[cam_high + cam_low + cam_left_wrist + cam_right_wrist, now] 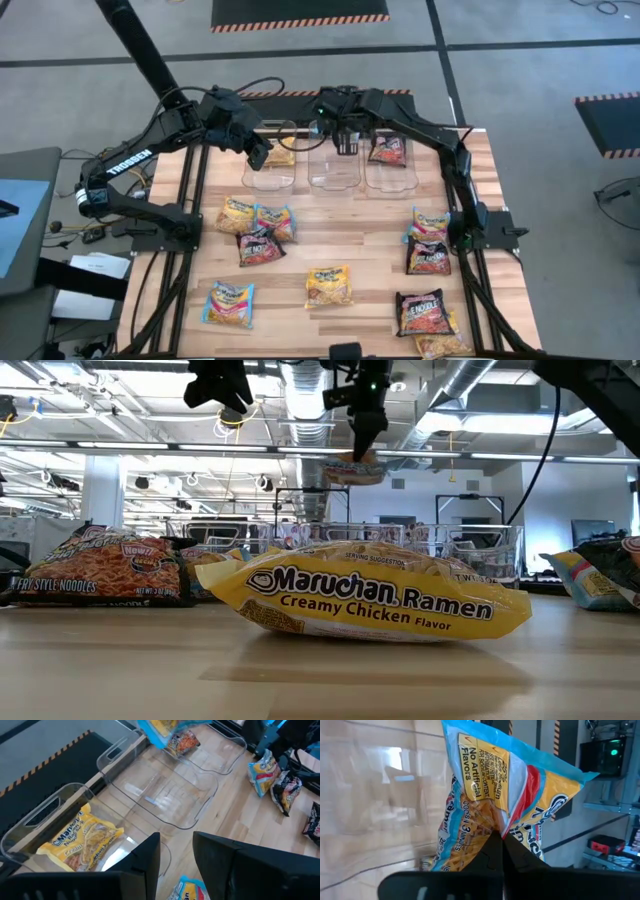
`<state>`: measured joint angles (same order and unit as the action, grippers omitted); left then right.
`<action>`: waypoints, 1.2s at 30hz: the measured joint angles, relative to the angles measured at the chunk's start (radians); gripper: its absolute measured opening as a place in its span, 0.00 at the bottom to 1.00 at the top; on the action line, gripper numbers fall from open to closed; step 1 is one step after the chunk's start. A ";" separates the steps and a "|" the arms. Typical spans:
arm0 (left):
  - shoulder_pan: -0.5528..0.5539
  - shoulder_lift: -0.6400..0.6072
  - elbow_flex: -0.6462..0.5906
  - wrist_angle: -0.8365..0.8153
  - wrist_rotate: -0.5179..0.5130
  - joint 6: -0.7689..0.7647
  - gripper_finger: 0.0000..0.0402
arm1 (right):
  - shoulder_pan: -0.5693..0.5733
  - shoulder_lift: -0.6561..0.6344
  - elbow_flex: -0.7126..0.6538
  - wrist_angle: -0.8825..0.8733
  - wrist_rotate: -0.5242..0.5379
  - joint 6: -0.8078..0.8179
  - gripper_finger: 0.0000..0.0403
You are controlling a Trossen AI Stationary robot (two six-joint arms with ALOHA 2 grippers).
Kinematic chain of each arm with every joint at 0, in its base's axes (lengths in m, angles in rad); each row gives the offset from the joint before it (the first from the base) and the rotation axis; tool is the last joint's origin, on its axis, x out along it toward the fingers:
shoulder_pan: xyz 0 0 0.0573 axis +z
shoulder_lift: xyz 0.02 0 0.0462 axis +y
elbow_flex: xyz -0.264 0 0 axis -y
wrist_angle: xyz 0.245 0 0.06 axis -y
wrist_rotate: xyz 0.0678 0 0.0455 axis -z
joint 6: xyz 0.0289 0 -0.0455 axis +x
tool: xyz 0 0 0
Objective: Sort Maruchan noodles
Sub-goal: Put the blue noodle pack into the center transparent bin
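Yellow Creamy Chicken packet lies nearest; right gripper, jaws pinching a blue packet, should release low over the middle bin; left jaws spread

Wooden table — packets, bins

Three clear bins, wooden table

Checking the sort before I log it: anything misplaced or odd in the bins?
Nothing stands out. Left bin holds a yellow packet, right bin a dark packet, middle bin is empty. The right gripper holds a blue packet above it.
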<state>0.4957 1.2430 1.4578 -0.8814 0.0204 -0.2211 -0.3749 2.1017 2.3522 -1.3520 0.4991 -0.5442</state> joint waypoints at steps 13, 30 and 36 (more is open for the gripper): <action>0.000 0.000 0.000 0.003 -0.002 -0.037 0.25 | -0.068 0.001 -0.168 0.230 -0.003 -0.115 0.01; 0.000 0.000 0.000 0.005 -0.006 -0.053 0.25 | -0.078 0.001 -0.400 0.446 -0.009 -0.258 0.01; 0.000 0.000 0.000 0.005 -0.006 -0.053 0.25 | -0.078 0.000 -0.453 0.519 -0.039 -0.259 0.01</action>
<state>0.4953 1.2430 1.4578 -0.8761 0.0147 -0.2737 -0.4534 2.1019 1.8996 -0.8333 0.4605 -0.8029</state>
